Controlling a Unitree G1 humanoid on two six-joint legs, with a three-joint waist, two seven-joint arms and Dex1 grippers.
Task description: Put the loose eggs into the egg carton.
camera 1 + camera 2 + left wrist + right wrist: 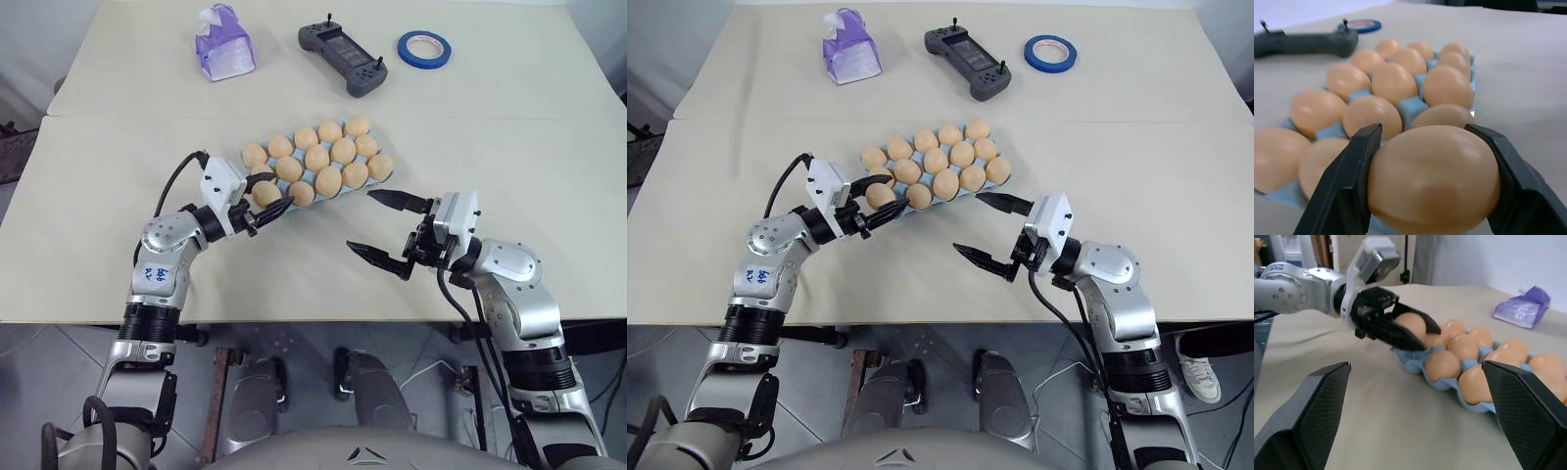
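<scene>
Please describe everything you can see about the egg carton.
The egg carton is a light-blue moulded tray without a lid, lying flat and slanted on the beige table. Tan eggs fill its visible cups. The left tool holds one more egg at its near end.

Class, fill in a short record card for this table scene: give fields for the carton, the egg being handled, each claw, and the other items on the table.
carton: egg carton, light blue, mid-table, most cups filled
held egg: egg between the left claw's fingers, at the carton's near-left corner
left claw: left claw, shut on the egg
right claw: right claw, open, holding nothing, on the carton's near-right side
far edge items: purple tissue pack, grey controller, blue tape ring
</scene>
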